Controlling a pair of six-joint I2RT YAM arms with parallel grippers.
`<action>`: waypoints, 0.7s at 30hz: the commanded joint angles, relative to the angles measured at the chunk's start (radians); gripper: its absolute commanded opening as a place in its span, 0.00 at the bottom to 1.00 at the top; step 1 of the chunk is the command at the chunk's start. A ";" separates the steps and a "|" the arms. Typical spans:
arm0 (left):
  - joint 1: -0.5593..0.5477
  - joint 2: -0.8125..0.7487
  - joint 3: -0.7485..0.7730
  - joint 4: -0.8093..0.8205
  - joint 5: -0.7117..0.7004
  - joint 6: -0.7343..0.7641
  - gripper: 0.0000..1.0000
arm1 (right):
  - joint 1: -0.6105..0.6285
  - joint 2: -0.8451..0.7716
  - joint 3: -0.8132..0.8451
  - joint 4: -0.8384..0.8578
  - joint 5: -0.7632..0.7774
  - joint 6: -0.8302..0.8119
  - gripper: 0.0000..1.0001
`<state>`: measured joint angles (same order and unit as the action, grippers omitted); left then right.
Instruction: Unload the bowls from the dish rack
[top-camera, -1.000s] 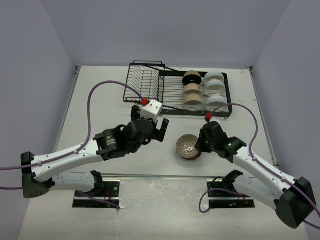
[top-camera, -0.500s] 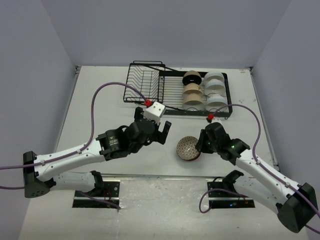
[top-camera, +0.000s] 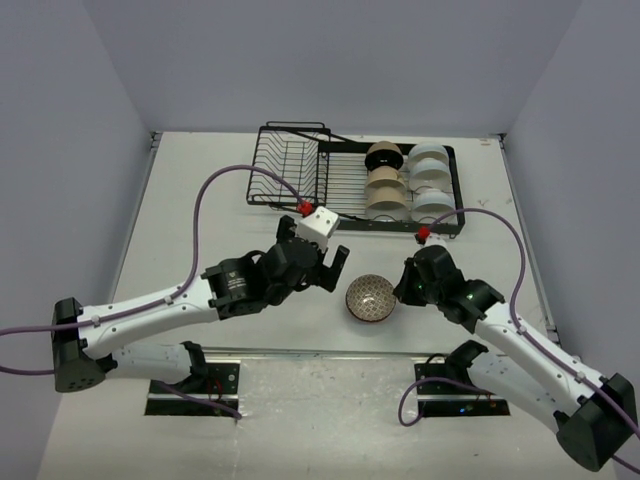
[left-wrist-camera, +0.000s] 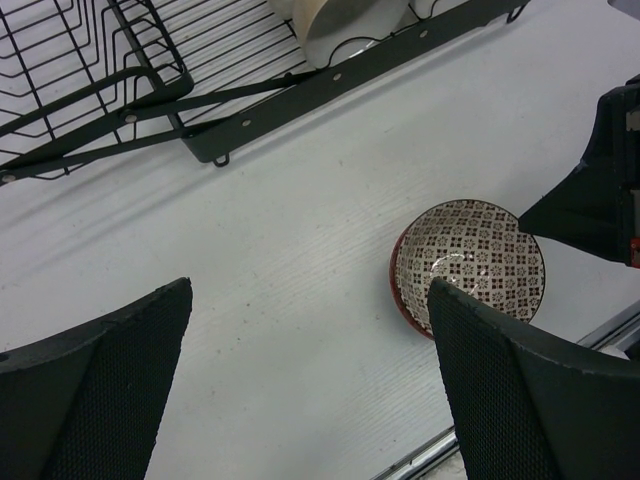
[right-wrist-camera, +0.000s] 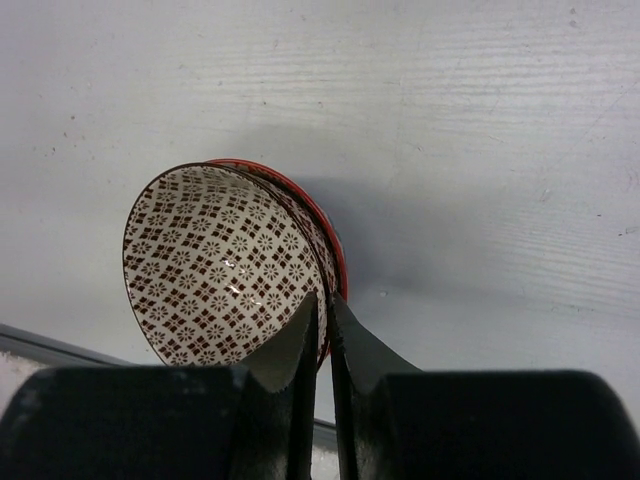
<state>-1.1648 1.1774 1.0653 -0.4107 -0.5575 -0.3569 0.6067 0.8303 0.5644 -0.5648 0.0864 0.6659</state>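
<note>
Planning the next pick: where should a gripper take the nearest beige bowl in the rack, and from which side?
Probably the top of its rim, coming down from above: the nearest beige bowl stands on edge between the tines of the dish rack, leaving only that upper edge free.

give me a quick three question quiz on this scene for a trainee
1. True or false: the left gripper is shut on a bowl.
2. Pick one. The right gripper holds the patterned bowl by: A) its rim, B) its foot, C) it does not hold it.
3. Fill in: the other bowls stand in the ___ section of the dish rack, smaller or longer.

Key: 1 false, its jaws stand wide open beside the patterned bowl. 2 C, the fingers are shut beside the rim. 3 longer.
</note>
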 joint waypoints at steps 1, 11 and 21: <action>0.010 0.011 -0.004 0.049 0.010 -0.002 1.00 | 0.001 -0.003 0.003 0.025 0.003 0.008 0.08; 0.072 0.024 0.002 0.061 0.008 -0.086 1.00 | -0.001 0.032 0.008 0.023 -0.019 0.006 0.06; 0.126 0.025 0.027 0.136 0.068 -0.139 1.00 | -0.008 -0.132 0.213 -0.098 0.114 -0.015 0.19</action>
<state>-1.0470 1.2003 1.0657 -0.3477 -0.5106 -0.4660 0.6052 0.7162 0.6590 -0.6300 0.1246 0.6689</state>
